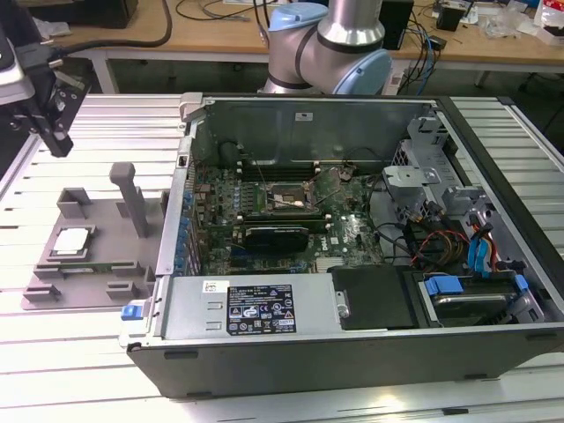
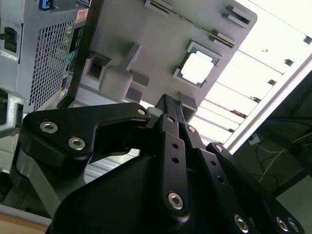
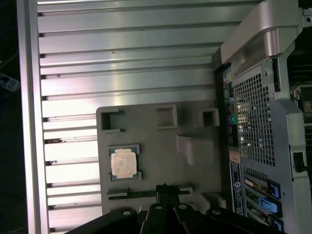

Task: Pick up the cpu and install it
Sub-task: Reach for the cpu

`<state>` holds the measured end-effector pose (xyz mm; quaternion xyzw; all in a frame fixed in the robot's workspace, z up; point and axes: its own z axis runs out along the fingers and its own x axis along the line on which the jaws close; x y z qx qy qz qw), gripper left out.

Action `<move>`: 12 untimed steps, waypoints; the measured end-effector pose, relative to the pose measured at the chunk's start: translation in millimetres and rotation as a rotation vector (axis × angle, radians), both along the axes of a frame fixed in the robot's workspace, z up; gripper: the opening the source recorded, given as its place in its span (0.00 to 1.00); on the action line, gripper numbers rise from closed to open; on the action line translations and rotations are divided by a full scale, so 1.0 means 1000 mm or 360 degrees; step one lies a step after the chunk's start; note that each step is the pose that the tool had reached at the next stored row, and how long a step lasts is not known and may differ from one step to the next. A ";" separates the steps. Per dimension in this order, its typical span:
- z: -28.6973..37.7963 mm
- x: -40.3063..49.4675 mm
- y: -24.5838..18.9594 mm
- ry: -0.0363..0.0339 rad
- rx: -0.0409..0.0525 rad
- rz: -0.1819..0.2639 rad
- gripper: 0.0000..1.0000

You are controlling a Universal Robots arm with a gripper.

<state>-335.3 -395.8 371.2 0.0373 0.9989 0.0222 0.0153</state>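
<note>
One slatted aluminium desk in the exterior view carries an open steel computer case with a green motherboard inside, and at the exterior view's left a matte grey plastic fixture with raised blocks. The cpu, a flat square with a silvery metal top, lies in a recess of that fixture. The black claw hangs above the desk, well apart from it. In the second wrist view the claw's angular bolted fingers sit pressed together, gripping nothing, and the cpu glares white beyond them. In the first wrist view the closed claw appears near the cpu, not touching it.
</note>
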 end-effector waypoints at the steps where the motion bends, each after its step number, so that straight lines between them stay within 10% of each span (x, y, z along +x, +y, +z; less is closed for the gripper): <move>1: -0.0026 -0.0002 0.0000 0.0000 0.0000 0.0000 0.11; 12: -0.0214 -0.0022 0.0000 0.0000 0.0000 0.0000 0.11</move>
